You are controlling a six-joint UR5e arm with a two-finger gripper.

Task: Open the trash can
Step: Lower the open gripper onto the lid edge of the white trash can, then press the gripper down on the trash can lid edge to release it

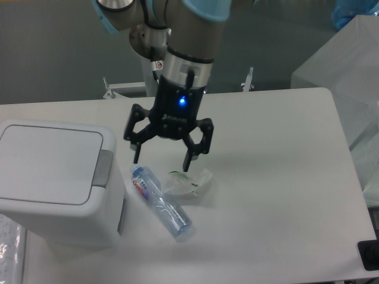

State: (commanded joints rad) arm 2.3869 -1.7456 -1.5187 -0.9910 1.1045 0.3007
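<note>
camera view, fixed, looking down on a white table (pixel 272 177). trash can (pixel 56 180) sits at the left edge of the table, lid flat and shut, grey push tab (pixel 103 168) on its right rim facing the middle of the table. gripper (pixel 161 163) hangs above the table just right of the can, fingers pointing down and spread wide apart, nothing between them; blue light lit on its body. left fingertip is near the cap end of a clear plastic bottle (pixel 161 202), which lies on its side with a red and blue label, running diagonally down and to the right. right fingertip is just above a crumpled clear wrapper (pixel 188 183) with some green in it, lying against the bottle's upper side. gripper is apart from the can and not touching the tab
</note>
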